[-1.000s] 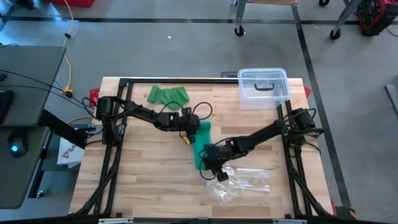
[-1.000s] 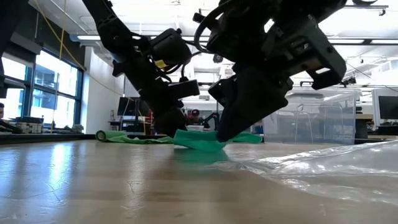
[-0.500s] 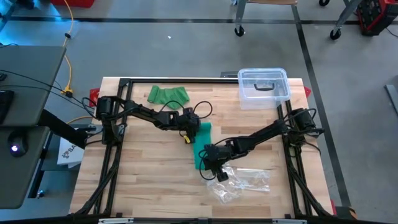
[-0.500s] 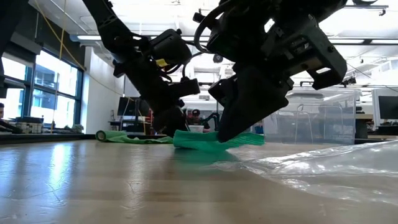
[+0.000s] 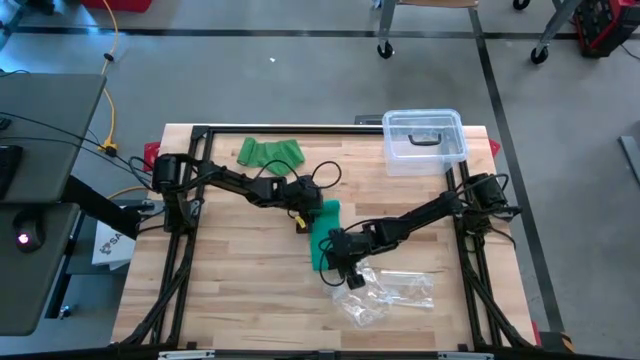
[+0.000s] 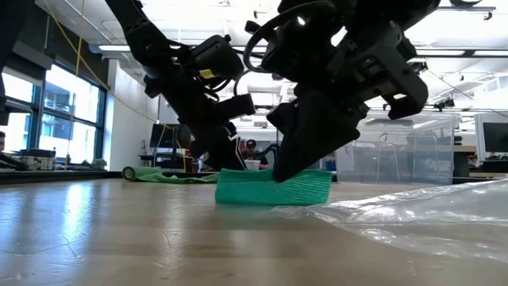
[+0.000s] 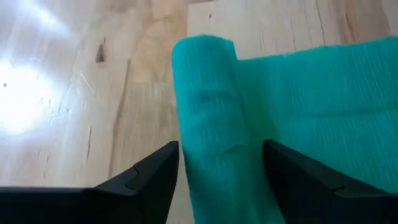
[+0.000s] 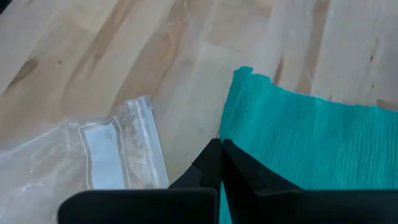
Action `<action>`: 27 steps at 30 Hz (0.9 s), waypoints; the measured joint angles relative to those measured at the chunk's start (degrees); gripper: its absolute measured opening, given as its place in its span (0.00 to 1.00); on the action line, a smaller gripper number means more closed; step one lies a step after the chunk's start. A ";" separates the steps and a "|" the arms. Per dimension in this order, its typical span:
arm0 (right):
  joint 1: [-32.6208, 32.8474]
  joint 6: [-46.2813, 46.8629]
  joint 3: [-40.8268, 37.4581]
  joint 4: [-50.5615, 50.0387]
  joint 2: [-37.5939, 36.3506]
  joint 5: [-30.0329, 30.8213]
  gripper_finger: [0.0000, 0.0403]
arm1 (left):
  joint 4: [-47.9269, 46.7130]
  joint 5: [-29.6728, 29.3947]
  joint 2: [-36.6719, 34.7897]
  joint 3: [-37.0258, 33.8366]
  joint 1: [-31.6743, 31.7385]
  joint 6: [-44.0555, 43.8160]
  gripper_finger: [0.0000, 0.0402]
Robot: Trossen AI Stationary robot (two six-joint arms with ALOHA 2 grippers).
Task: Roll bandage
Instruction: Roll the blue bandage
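Showing the table (image 5: 240, 290) from above, with both arms meeting over the bandage (image 5: 325, 232) near its middle. Largest first: the clear bin (image 5: 424, 139) stands well beyond the right arm; a crumpled plastic bag (image 5: 388, 292) lies just beside the right gripper (image 5: 345, 268); a second green cloth (image 5: 270, 151) lies just beyond the left arm.

The bandage is a flat strip running from one gripper to the other, its long axis along that line. At the left gripper's end it is curled into a short roll (image 7: 208, 130), and the roll's own axis lies crosswise to the strip. The left wrist view shows this roll directly ahead of the left gripper, between its fingers (image 7: 146, 180), which stand wide on either side with a gap to the cloth, so nothing is held.

The right gripper is closed tight, its tips pressing on the opposite, flat end of the strip (image 8: 292, 137), apparently pinning it.

Judgement: the left gripper is the nearer to the roll, so the next turn toward the right gripper falls to it.
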 joint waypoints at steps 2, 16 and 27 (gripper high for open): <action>-0.07 0.02 0.00 0.00 -0.01 0.00 0.00 | -0.06 0.81 -0.44 0.00 0.41 -0.47 0.60; 0.08 0.64 0.00 0.03 -0.04 -0.03 0.00 | -0.62 9.49 -4.04 0.07 6.73 -5.91 0.62; 0.91 1.53 0.00 -0.85 -0.07 1.46 0.00 | -1.13 10.32 -1.85 0.15 4.11 -4.19 0.48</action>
